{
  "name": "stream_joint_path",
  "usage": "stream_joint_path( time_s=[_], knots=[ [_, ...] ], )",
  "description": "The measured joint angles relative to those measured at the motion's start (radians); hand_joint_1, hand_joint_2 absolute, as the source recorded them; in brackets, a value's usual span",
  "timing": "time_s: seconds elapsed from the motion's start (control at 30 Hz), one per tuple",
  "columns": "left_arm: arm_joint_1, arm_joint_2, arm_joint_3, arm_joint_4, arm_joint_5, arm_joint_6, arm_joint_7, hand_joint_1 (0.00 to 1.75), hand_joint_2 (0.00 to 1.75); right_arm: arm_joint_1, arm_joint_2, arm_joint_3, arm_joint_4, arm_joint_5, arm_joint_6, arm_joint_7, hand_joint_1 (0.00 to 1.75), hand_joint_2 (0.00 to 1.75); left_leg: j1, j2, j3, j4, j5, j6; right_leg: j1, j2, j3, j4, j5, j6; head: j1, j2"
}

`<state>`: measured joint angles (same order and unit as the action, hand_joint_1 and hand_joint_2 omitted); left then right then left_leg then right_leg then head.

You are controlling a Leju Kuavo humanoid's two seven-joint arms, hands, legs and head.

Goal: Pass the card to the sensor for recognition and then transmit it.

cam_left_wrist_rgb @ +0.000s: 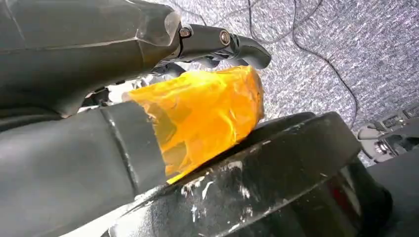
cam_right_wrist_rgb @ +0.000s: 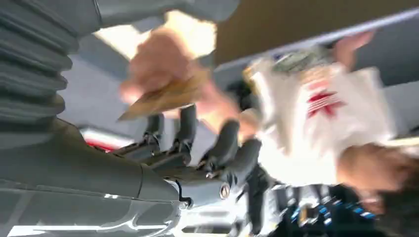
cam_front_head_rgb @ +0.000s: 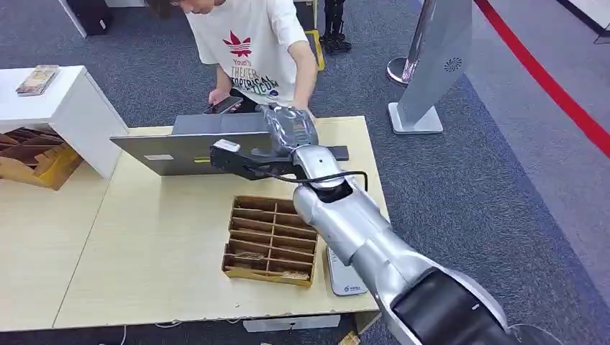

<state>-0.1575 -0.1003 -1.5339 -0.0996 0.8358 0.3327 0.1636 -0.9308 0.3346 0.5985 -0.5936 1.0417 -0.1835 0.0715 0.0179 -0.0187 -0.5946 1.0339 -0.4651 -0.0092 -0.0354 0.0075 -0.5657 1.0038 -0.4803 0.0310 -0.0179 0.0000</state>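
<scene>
Far left on the pale wooden desk (cam_front_head_rgb: 144, 244), a flat grey screen stands with its back toward the robot. The right robot hand (cam_front_head_rgb: 237, 162), dark-fingered, reaches out just past the screen's right end and toward the person in a white printed T-shirt (cam_front_head_rgb: 252, 43) standing behind the desk; judged a hand-over pose, so the recognition step is probably done. In the blurred right wrist view, a thin tan card (cam_right_wrist_rgb: 163, 96) sits at the tips of the robot's dark fingers (cam_right_wrist_rgb: 185, 123), and a person's hand (cam_right_wrist_rgb: 158, 64) closes on it from the other side. I cannot tell whether the right robot hand grips the card or has let go. Nearer the robot, right of centre, an open brown wooden tray with many compartments (cam_front_head_rgb: 272, 241) sits within reach. The left robot hand (cam_left_wrist_rgb: 197, 84), its thumb wrapped in orange tape, hangs off-task, fingers curled in with nothing in them.
</scene>
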Motion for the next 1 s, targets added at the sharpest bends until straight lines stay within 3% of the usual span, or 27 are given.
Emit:
stream_joint_path(
  time_s=[0.13, 0.3, 0.37, 0.57, 0.67, 0.8, 1.0],
  knots=[
    [0.01, 0.0, 0.01, 0.0, 0.048, 0.011, -0.024, 0.0, 0.0, 0.082, 0.007, 0.036, -0.108, -0.236, 0.063, -0.091, 0.0, 0.0, 0.0, 0.0, 0.0, 0.0, 0.0, 0.0, 0.0, 0.0, 0.0, 0.0, 0.0, 0.0, 0.0, 0.0],
    [0.025, 0.0, 0.042, 0.0, 0.126, 0.024, -0.066, 0.0, 0.0, 0.269, 0.002, 0.063, -0.344, -0.64, 0.264, -0.168, 0.0, 0.0, 0.0, 0.0, 0.0, 0.0, -0.001, -0.001, 0.0, 0.0, -0.001, -0.001, -0.001, 0.0, 0.0, 0.0],
    [0.033, 0.0, 0.055, 0.0, 0.146, 0.024, -0.074, 0.0, 0.0, 0.352, -0.018, 0.078, -0.442, -0.759, 0.301, -0.185, 0.0, 0.0, 0.0, 0.0, 0.0, 0.0, -0.002, 0.0, 0.0, 0.0, -0.001, -0.001, -0.002, 0.0, 0.0, 0.0],
    [0.043, 0.0, 0.076, 0.0, 0.176, 0.032, -0.074, 0.0, 0.0, 0.527, -0.135, 0.112, -0.644, -1.058, 0.411, -0.231, 0.0, 0.0, 0.0, 0.0, 0.0, 0.0, -0.002, 0.0, 0.0, 0.0, -0.001, -0.001, -0.002, 0.0, 0.0, 0.0],
    [0.049, 0.002, 0.082, 0.0, 0.187, 0.035, -0.074, 0.0, 0.0, 0.593, -0.202, 0.128, -0.701, -1.211, 0.523, -0.229, 0.0, 0.0, 0.0, 0.0, -0.001, 0.0, -0.002, 0.0, 0.0, 0.0, -0.001, -0.001, -0.002, 0.0, 0.0, 0.0],
    [0.051, 0.005, 0.082, 0.0, 0.182, 0.038, -0.074, 0.0, 0.0, 0.657, -0.28, 0.159, -0.726, -1.389, 0.675, -0.229, 0.0, 0.0, 0.0, 0.0, -0.001, 0.0, -0.002, 0.0, 0.0, 0.0, -0.001, -0.001, -0.002, 0.0, 0.0, 0.0],
    [0.051, 0.003, 0.082, 0.0, 0.161, 0.056, -0.069, 0.0, 0.0, 0.7, -0.325, 0.191, -0.722, -1.552, 0.779, -0.213, 0.0, 0.0, 0.0, 0.001, 0.0, 0.0, -0.003, -0.001, 0.0, 0.0, -0.001, -0.001, -0.002, 0.0, 0.0, 0.0]
  ],
)
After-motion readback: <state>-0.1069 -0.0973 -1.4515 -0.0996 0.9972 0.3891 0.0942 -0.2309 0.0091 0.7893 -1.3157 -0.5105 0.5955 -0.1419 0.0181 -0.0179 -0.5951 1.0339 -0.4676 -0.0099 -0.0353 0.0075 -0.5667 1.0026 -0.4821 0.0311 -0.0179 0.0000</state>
